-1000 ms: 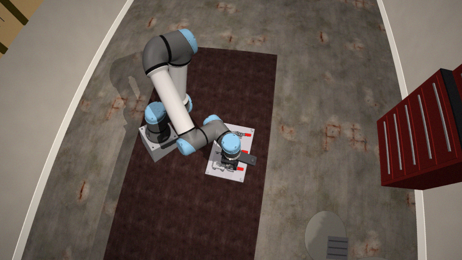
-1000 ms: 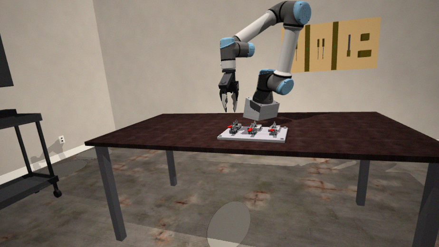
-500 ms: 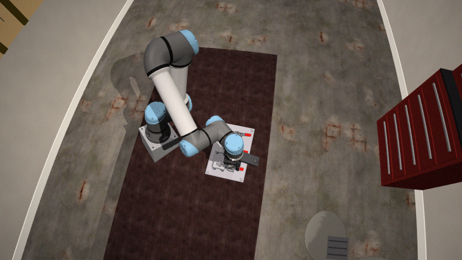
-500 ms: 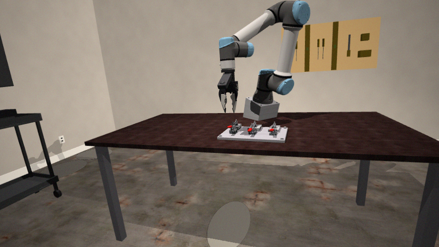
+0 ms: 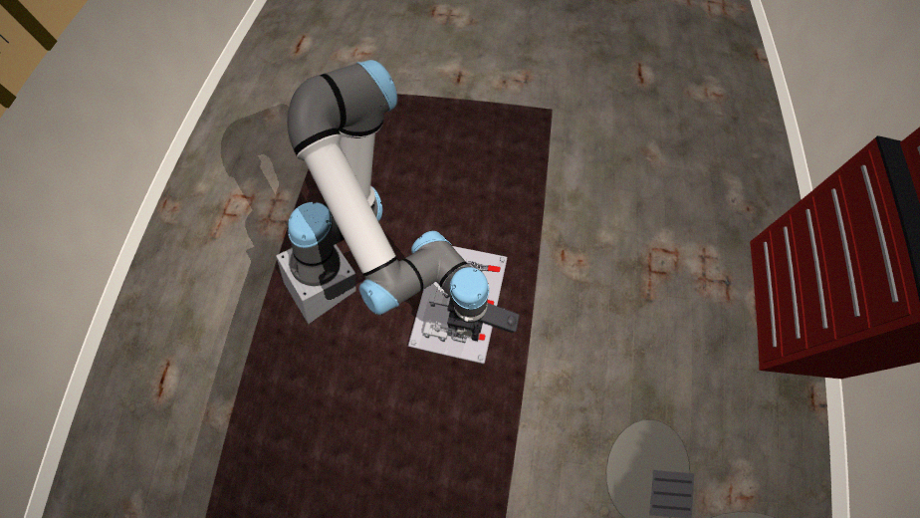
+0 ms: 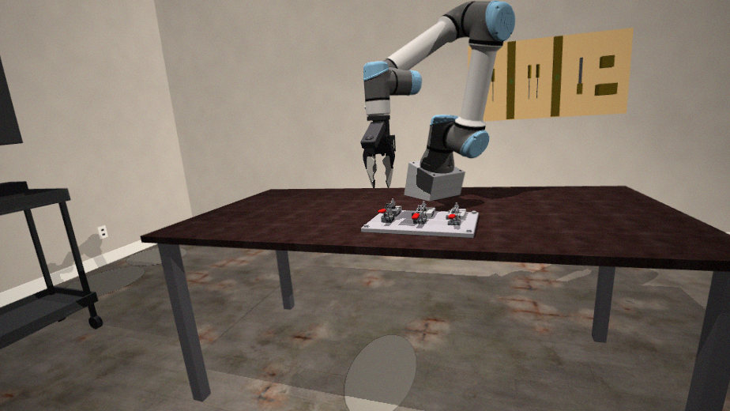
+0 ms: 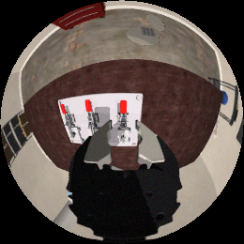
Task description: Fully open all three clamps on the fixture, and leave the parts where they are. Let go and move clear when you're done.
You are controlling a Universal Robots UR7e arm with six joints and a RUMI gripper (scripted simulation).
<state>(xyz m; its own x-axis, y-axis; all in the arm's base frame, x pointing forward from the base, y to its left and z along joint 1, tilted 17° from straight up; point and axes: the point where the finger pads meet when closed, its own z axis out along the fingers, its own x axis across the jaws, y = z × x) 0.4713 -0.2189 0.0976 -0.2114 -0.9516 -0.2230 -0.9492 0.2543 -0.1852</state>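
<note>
Pincer hanging over the clamp fixture, nothing in its grip

So the gripper (image 6: 380,185) (image 7: 123,120) is up in the air above the fixture plate (image 5: 447,353) (image 6: 419,232) (image 7: 100,98), fingers part-way apart and released, touching nothing. The plate lies flat on the dark table (image 5: 366,411) (image 6: 286,220) (image 7: 183,99), with three red-handled toggle clamps in a row on it. The arm's base block (image 5: 310,308) (image 6: 444,186) is near the plate. Can't tell if any clamp is fully open.

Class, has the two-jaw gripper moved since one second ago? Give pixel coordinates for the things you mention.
Yes: in the top view, the two-jaw gripper (image 5: 466,322) (image 6: 381,186) (image 7: 123,120) has shifted slightly right relative to the fixture plate (image 5: 448,351) (image 6: 419,232) (image 7: 105,99).
</note>
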